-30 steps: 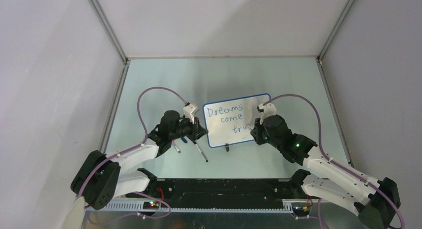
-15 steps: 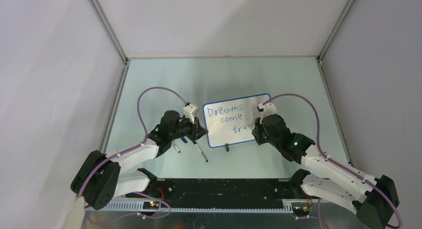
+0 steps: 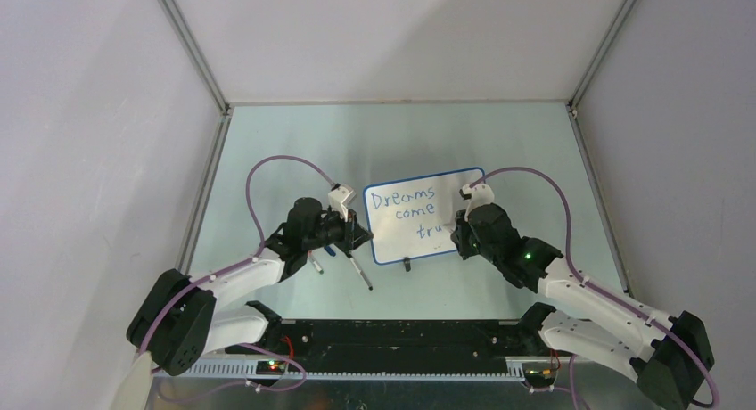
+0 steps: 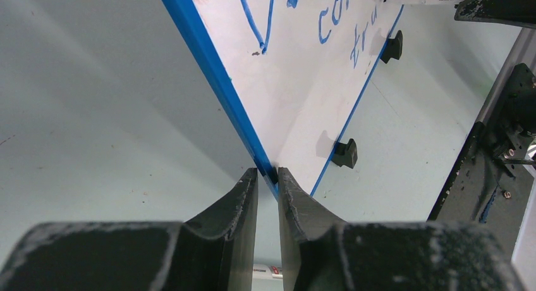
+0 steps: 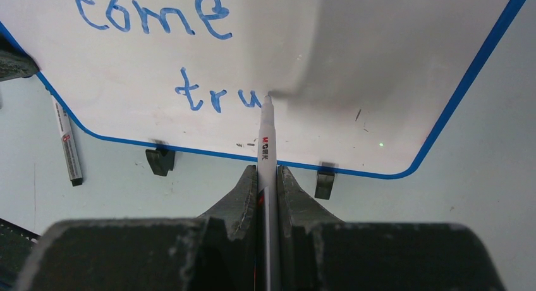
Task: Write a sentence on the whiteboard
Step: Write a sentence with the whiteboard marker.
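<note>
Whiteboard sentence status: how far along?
Done: "Dreams", "come" and "tru" are on the whiteboard. In hand: right tool grips the marker, tip at the end of "tru"; left tool pinches the board's blue rim. Left: probably a closing "e".

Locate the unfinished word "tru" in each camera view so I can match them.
Top external: "tru" sits centre frame, third line on the whiteboard.
Left wrist: "tru" is upper right, running up the frame.
Right wrist: "tru" is left of centre, ending at the marker tip.
Shared landmark: the black clip feet on the blue edge nearest it.
</note>
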You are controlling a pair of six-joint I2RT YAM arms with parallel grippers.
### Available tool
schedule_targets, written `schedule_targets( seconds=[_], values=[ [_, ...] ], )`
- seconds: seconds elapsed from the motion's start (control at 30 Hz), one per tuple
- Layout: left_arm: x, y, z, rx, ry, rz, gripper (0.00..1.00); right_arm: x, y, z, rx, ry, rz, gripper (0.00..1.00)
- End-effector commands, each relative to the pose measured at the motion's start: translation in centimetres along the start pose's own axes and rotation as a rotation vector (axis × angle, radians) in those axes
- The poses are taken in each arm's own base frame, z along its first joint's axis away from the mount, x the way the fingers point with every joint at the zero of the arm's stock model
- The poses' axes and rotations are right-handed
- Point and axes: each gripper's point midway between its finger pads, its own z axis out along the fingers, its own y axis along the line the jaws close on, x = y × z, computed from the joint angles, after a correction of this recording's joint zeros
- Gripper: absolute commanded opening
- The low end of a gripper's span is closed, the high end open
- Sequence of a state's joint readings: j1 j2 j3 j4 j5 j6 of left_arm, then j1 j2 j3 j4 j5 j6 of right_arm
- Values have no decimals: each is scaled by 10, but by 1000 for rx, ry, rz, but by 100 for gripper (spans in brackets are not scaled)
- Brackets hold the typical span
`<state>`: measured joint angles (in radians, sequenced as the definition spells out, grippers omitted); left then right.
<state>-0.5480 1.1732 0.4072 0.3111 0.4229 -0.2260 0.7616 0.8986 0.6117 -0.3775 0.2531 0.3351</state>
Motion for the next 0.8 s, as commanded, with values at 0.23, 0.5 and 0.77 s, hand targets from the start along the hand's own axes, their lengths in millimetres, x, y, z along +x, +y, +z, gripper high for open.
schedule_targets(
  seconds=[0.23, 0.5, 0.77],
  values=[
    [-19, -7, 1, 28, -45, 51, 23, -9, -6, 4, 31, -31, 18, 0],
    [-18, -8, 1, 29, -44, 50, 23, -8, -12, 4, 55, -27, 29, 0],
    [-19, -7, 1, 28, -44, 50, 23, -9, -15, 3, 68, -32, 42, 0]
  ],
)
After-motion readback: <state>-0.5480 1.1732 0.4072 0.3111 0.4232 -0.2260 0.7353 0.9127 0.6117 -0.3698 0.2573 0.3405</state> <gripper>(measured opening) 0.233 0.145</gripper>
